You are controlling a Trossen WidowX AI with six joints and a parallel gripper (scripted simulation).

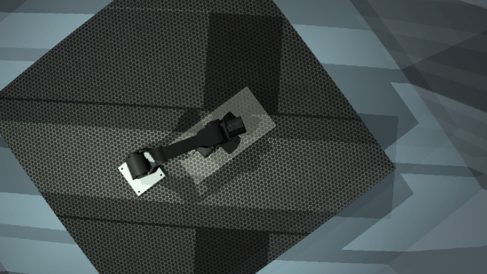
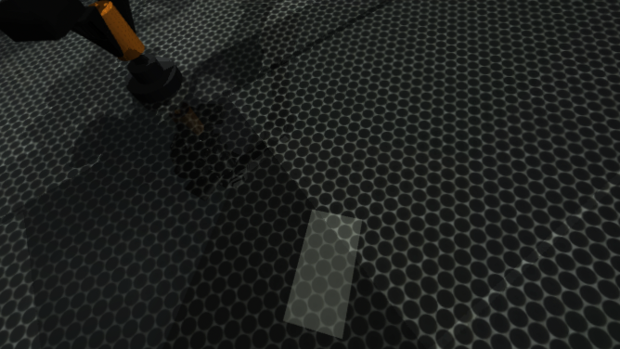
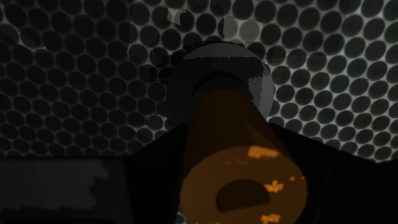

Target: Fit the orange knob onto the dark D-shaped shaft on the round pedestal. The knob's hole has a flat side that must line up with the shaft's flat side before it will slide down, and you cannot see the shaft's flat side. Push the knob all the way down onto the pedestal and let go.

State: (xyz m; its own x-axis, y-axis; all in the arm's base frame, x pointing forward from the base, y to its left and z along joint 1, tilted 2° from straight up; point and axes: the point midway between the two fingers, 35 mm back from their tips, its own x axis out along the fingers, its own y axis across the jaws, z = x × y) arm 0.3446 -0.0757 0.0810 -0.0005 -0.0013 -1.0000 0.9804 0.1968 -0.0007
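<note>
Probably stiff, light and a bit slick, orange knob [image 2: 122, 32] [image 3: 235, 120] is clamped in gripper [image 2: 113, 34], tilted just above or touching the round pedestal [image 2: 154, 84] [image 3: 220, 60]; best held by opposite sides, fairly high up.

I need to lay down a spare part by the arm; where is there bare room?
Past the pedestal, toward and around the pale rectangle, the honeycomb-patterned surface looks bare in the exterior view. It is crowded at the pedestal, where the claw grips the tilted orange knob.
</note>
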